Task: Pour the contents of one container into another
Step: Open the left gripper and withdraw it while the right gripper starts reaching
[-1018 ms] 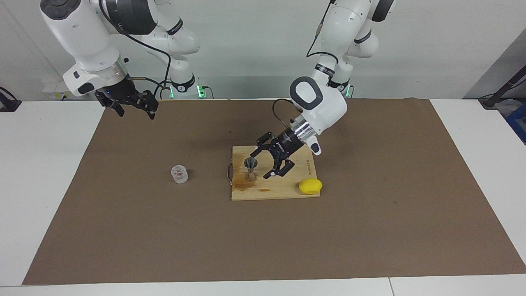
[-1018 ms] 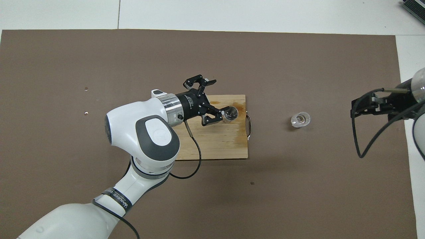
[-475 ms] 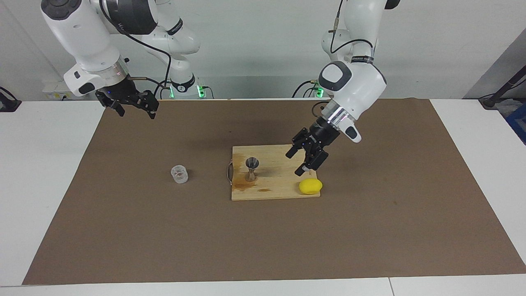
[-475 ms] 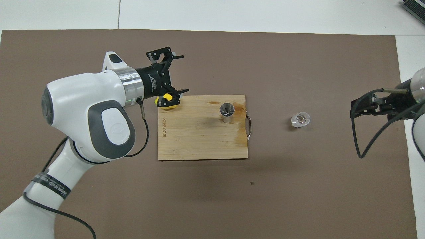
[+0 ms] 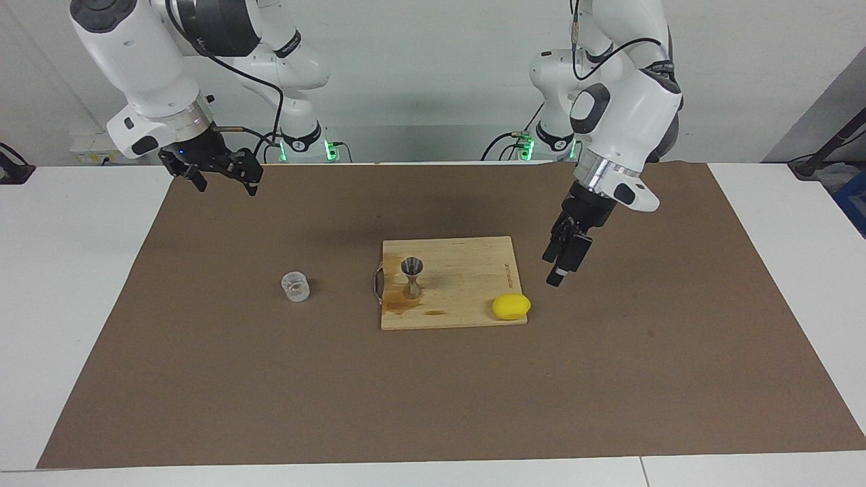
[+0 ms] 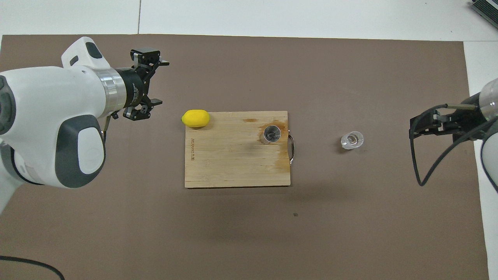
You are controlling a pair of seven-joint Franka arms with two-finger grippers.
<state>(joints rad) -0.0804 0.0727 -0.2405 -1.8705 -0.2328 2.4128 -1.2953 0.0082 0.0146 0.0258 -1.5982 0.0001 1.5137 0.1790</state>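
We see both the left gripper [image 5: 567, 260] and right gripper [image 5: 220, 170] wide open and empty; a careless reach risks tipping the cup [image 5: 295, 286] or jigger [image 5: 412, 276] near the board's [image 5: 467, 270] handle edge.

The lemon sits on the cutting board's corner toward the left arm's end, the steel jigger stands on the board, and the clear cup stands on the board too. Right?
Not quite. The clear cup stands off the cutting board, on the brown mat toward the right arm's end, as the facing view shows. The lemon and steel jigger are as you say.

Cup [image 5: 295, 286] contents indistinct.
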